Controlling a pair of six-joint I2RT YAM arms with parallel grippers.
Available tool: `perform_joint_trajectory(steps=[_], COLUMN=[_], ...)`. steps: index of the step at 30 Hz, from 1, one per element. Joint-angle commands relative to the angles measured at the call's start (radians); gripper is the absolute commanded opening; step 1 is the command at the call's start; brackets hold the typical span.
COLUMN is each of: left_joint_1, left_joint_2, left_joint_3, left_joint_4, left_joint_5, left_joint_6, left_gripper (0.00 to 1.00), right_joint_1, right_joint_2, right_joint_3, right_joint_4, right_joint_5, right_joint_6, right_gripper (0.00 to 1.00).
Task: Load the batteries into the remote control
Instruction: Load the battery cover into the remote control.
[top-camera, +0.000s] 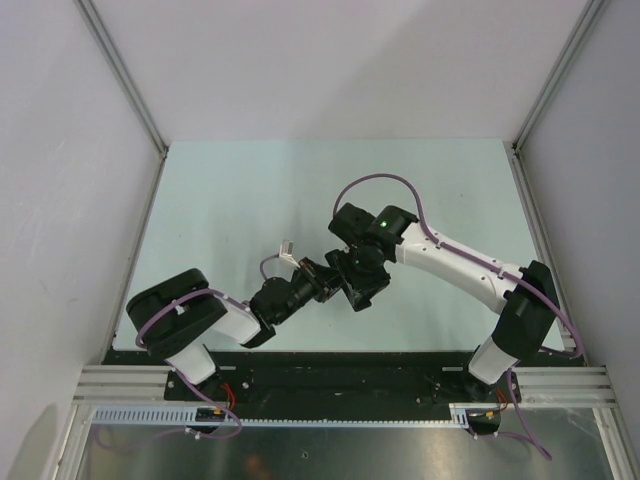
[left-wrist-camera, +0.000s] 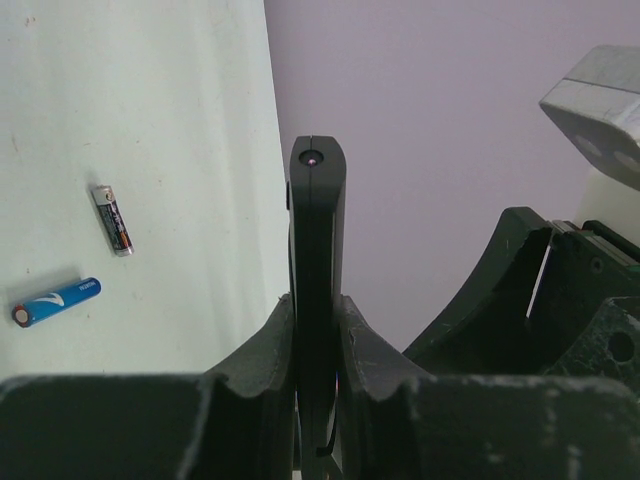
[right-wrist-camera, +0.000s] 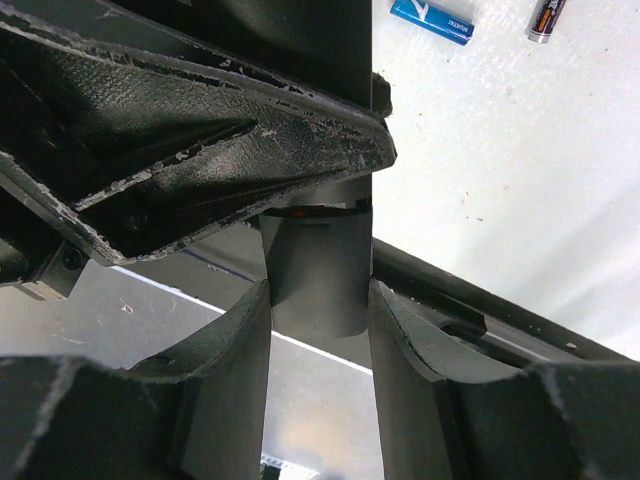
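Observation:
The black remote control (left-wrist-camera: 317, 220) stands edge-on between my left gripper's (left-wrist-camera: 317, 300) fingers, which are shut on it. Its lower end (right-wrist-camera: 315, 275) sits between my right gripper's (right-wrist-camera: 318, 295) fingers, which press both its sides. A thin red sliver (right-wrist-camera: 300, 212) shows at a seam on the remote. A blue battery (left-wrist-camera: 57, 300) and a dark grey battery (left-wrist-camera: 113, 219) lie loose on the table; both also show in the right wrist view, the blue battery (right-wrist-camera: 432, 20) and the grey battery (right-wrist-camera: 546, 20). In the top view both grippers meet mid-table, left gripper (top-camera: 325, 278), right gripper (top-camera: 358, 285), hiding the remote.
The pale green table (top-camera: 240, 200) is walled by white panels at left, back and right. A black rail (right-wrist-camera: 470, 300) and metal frame run along the near edge below the grippers. A small white piece (top-camera: 287, 247) sits by the left wrist.

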Motion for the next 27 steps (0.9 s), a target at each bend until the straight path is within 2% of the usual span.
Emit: perform_joint_trajectory(steps=[1, 27], left_joint_1=[-0.009, -0.010], left_joint_2=[-0.044, -0.062], left_joint_3=[-0.005, 0.018], left_joint_4=[0.280, 0.287], left_joint_5=[-0.023, 0.023], left_joint_6=[0.012, -0.112], left_gripper=[0.00, 0.00], right_joint_1=[-0.010, -0.029], right_joint_2=[-0.023, 0.005], right_joint_3=[-0.014, -0.014], right_joint_4=[-0.003, 0.043], right_joint_5=[0.026, 0.020], right_joint_6=[0.007, 0.009], right_gripper=[0.00, 0.00])
